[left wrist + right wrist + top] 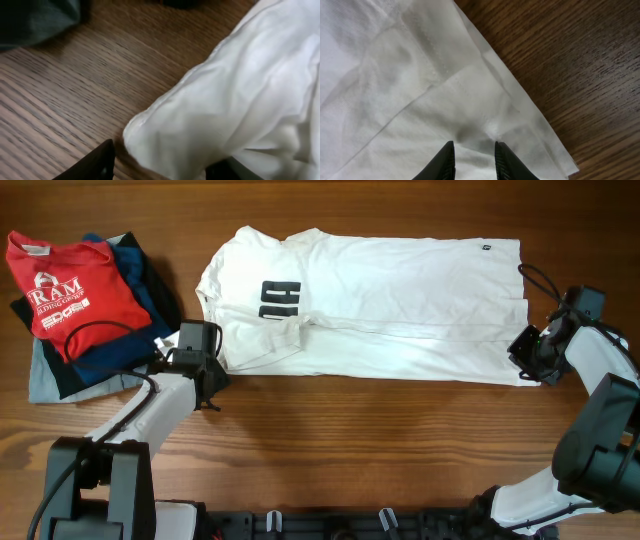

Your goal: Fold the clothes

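Note:
A white T-shirt [380, 310] with a black print lies flat across the table, collar to the left and hem to the right. My left gripper [207, 372] sits at the shirt's lower left sleeve. In the left wrist view its fingers [162, 167] are spread wide, with the sleeve edge [165, 140] between them. My right gripper [530, 358] is at the shirt's right hem. In the right wrist view its fingers [471, 157] are part open just over the hem [470, 125].
A stack of folded clothes with a red printed shirt [70, 285] on top lies at the far left, dark garments [140, 270] under it. Bare wooden table [380, 450] runs along the front. A black cable [540, 280] loops by the right arm.

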Controlling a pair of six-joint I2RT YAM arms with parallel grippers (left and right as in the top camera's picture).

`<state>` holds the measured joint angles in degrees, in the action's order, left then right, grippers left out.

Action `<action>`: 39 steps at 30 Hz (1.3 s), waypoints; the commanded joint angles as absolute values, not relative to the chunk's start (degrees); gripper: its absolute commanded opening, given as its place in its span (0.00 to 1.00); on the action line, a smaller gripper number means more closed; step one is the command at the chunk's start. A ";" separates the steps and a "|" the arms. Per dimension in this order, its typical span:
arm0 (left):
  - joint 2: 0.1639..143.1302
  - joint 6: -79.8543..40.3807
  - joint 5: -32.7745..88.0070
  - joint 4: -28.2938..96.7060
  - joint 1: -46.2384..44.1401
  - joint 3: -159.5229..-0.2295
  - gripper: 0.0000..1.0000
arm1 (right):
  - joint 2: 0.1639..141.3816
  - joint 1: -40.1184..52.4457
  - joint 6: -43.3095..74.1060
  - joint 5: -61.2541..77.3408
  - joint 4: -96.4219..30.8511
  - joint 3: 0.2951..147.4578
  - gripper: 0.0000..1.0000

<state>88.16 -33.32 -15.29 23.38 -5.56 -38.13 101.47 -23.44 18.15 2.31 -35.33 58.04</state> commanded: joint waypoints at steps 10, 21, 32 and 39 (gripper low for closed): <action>89.03 -26.22 -20.49 17.17 -5.23 -36.84 0.42 | 101.80 -23.24 18.59 1.52 -35.22 57.63 0.27; 89.03 -25.87 -20.58 15.97 -5.23 -36.84 0.41 | 101.80 -23.24 18.59 1.52 -35.18 57.63 0.27; 89.03 -20.71 -27.73 15.05 -5.23 -36.80 0.07 | 101.80 -23.24 18.55 1.52 -35.24 57.63 0.31; 89.01 -20.73 -36.12 15.44 -5.23 -36.82 0.17 | 101.80 -23.24 18.57 1.50 -35.40 57.63 0.31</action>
<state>88.49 -21.78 -27.88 15.22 -5.56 -37.34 101.47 -23.44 18.15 2.31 -35.35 58.04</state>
